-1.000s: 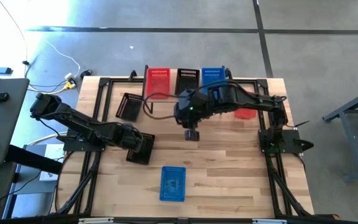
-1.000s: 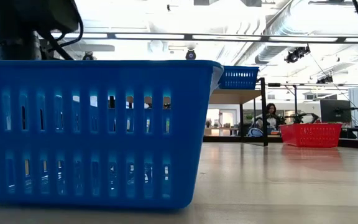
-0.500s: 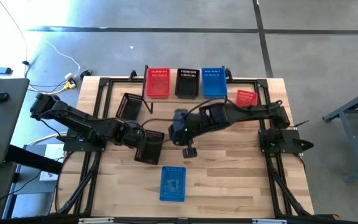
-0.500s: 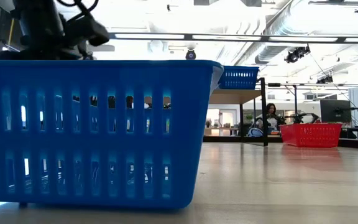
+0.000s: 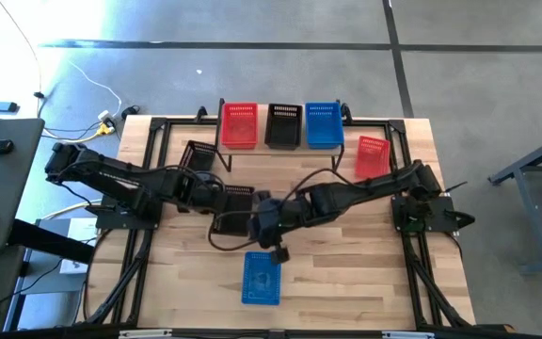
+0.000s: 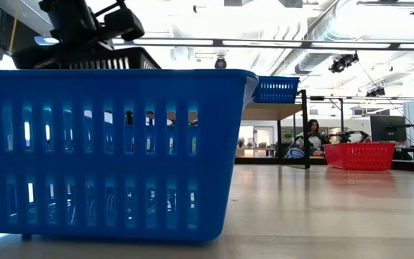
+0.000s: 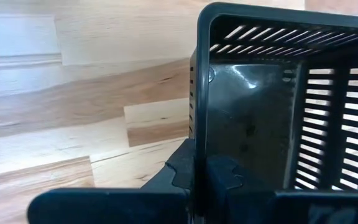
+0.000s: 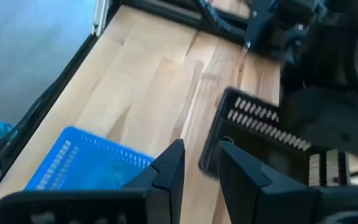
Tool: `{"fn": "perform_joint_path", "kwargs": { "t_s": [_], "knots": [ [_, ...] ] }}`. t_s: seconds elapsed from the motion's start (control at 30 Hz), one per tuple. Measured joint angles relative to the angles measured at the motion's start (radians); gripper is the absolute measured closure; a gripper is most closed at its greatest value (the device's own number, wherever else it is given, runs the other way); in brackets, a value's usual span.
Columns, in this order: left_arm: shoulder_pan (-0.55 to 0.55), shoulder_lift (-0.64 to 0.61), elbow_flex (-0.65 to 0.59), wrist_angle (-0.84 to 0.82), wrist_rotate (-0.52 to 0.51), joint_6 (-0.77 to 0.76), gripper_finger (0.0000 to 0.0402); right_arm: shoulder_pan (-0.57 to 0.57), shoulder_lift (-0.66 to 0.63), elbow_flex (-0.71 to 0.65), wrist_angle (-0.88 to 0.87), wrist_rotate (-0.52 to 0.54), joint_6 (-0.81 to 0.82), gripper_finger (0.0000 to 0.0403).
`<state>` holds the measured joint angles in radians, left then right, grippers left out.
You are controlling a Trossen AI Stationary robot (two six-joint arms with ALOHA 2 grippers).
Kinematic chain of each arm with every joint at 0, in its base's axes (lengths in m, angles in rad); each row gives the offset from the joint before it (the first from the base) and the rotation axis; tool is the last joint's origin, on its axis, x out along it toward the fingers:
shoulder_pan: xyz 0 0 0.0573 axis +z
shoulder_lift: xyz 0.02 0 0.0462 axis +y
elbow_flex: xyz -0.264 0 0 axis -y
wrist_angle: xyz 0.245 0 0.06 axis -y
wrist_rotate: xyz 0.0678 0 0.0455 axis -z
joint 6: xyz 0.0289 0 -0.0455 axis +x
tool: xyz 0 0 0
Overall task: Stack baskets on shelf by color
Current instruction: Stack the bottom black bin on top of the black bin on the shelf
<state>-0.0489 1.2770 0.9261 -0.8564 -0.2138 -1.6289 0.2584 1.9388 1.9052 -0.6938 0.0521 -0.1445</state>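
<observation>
My left gripper [image 5: 222, 201] is shut on a black basket [image 5: 234, 211] near the table's middle; the low view shows that basket [image 6: 85, 59] raised behind the near blue basket. My right gripper [image 5: 276, 247] is open and hangs just beyond the far end of the blue basket [image 5: 262, 278], nothing between its fingers [image 8: 166, 168]. On the shelf [image 5: 280, 143] at the far edge stand a red basket [image 5: 240, 125], a black one [image 5: 283, 125] and a blue one [image 5: 324, 125]. A second black basket [image 5: 199, 158] and a red one [image 5: 373, 155] rest on the tabletop. My left gripper [image 7: 201, 180] holds the black basket by the rim of one side wall [image 7: 199, 124], one finger inside the basket and one outside. The fingers come from above, slanting down. The basket hangs below them, lifted clear of the table.
Black cables trail across the table between the two arms [image 5: 299, 184]. Bare wood lies to the right of the blue basket [image 5: 365, 264]. The black frame rails [image 5: 158, 141] border the table's left and right sides. People sit in the room behind [image 6: 312, 133].
My left gripper has risen and gone toward the table's right, lifting the black basket off the wood. My right gripper has come down and toward the near edge, from in front of the shelf to the blue basket's far end.
</observation>
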Motion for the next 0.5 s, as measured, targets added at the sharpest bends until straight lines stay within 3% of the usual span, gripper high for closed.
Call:
{"fn": "perform_joint_path", "kwargs": {
  "t_s": [0.5],
  "knots": [
    [0.009,0.000,0.002,-0.004,0.025,-0.051,0.0401,0.000,-0.001,-0.223,0.249,0.010,-0.013,0.0320]
  ]
}}
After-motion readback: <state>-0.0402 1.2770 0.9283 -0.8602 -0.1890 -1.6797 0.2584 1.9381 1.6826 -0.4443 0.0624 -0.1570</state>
